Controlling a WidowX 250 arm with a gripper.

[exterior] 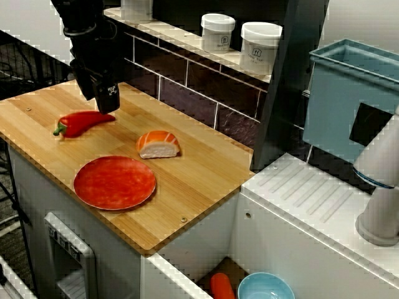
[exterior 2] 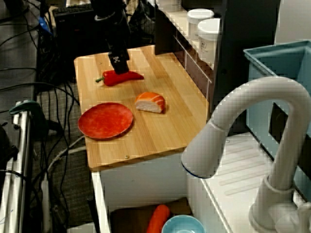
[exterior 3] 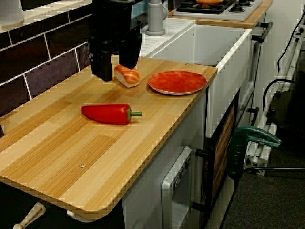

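My black gripper [exterior 3: 115,67] hangs open just above the wooden counter [exterior: 199,180], with nothing between its fingers [exterior 3: 101,71]. It is nearest to a red pepper [exterior: 81,123] and hovers over the pepper's pointed end without touching it. Seen along the counter, the pepper [exterior 3: 107,114] lies in front of the gripper, stem toward the counter's edge. A piece of salmon sushi [exterior: 159,144] sits to the right of the pepper, and a red plate [exterior: 115,182] lies empty near the front edge. In the view over the faucet, the gripper [exterior 2: 119,64] stands over the pepper [exterior 2: 120,77].
Two white jars [exterior: 217,32] [exterior: 260,47] stand on the tiled ledge behind the counter. A teal bin [exterior: 349,99] and a white faucet [exterior 2: 252,126] are by the sink, which holds a blue bowl [exterior: 265,288] and a carrot [exterior: 221,286].
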